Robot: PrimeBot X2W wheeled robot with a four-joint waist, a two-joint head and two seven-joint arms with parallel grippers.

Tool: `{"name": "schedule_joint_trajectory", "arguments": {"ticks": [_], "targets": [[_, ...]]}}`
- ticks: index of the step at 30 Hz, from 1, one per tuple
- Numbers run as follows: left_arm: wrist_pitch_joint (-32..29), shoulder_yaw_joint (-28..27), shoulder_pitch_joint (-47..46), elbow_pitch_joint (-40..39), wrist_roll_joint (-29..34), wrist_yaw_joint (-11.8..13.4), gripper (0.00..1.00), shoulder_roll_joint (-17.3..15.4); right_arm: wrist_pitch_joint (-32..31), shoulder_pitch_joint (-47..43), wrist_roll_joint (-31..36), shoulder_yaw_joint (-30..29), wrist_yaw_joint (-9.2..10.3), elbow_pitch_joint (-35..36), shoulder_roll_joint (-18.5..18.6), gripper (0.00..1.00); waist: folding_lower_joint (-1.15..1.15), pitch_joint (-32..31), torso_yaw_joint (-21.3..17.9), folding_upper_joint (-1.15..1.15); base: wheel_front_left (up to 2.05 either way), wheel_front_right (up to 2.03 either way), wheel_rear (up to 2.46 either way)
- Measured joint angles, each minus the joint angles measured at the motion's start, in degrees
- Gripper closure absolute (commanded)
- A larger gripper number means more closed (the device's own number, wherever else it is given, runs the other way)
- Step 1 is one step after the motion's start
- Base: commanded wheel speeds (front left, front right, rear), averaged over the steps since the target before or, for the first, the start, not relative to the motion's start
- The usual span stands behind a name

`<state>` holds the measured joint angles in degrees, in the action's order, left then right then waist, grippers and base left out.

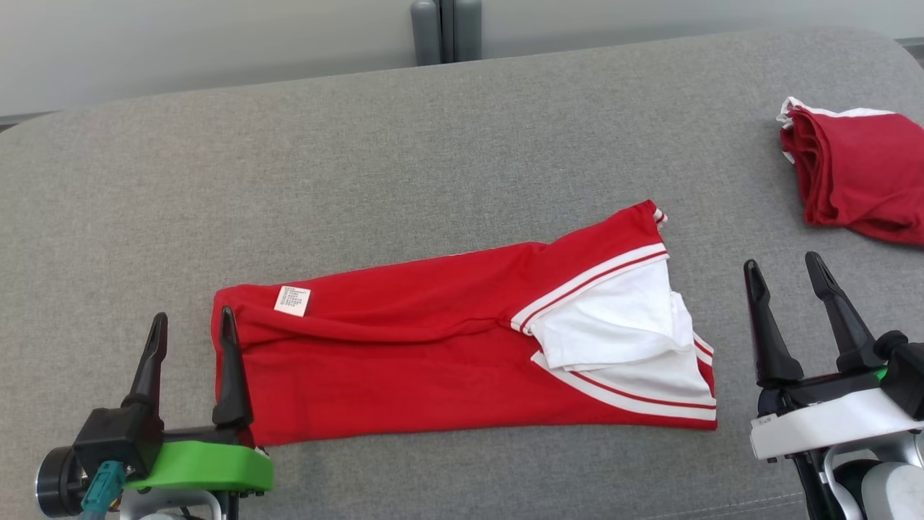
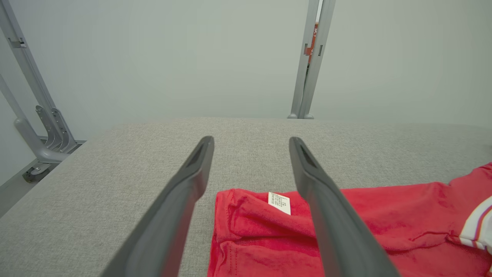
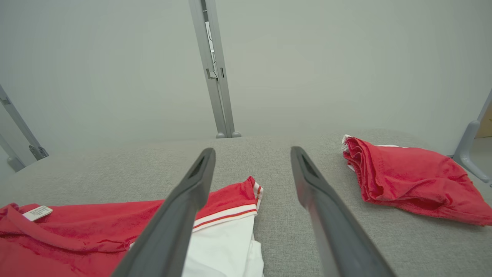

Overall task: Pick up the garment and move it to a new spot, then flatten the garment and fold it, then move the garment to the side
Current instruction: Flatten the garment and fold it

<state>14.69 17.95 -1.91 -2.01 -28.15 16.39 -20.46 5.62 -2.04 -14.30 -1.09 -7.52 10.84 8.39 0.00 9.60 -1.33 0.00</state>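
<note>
Hovering with fingers spread wide and empty, the left gripper [image 1: 193, 313] is at the near left of the grey pad [image 1: 433, 144], the right gripper [image 1: 781, 260] at its near right, the half-folded garment [image 1: 404, 361] across its near middle, so pinch both short ends level for a square fold.

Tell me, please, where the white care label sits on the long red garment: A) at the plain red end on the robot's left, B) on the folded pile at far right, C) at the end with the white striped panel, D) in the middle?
A: the care label lies near the far corner of the red garment at its plain left end, well away from the white striped panel.
</note>
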Motion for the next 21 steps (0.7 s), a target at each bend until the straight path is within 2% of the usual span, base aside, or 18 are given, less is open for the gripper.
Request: {"name": "schedule_joint_trajectory", "arguments": {"ticks": [13, 18, 21], "targets": [[-0.04, 0.79, 0.84, -0.62, 0.25, 0.77, 0.0, 0.09, -1.49, -0.74, -0.37, -0.65, 0.0, 0.33, -0.05, 0.0, 0.0, -0.83, 0.5, 0.0, 0.0, 0.0, 0.0], [-0.07, 1.1, -1.14, -1.58, 1.07, 0.78, 0.0, 0.3, -1.83, -0.43, -1.35, -0.55, 0.0, -4.71, 0.81, 0.0, 0.0, 1.06, 1.15, 0.0, 0.0, 0.0, 0.0], [0.0, 1.27, -3.38, -1.51, 1.41, 0.24, 0.0, 0.79, -1.52, 1.41, -3.13, 0.99, 0.0, -10.27, 1.74, 0.0, 0.0, 2.97, 1.85, 0.0, 0.0, 0.0, 0.0]]}}
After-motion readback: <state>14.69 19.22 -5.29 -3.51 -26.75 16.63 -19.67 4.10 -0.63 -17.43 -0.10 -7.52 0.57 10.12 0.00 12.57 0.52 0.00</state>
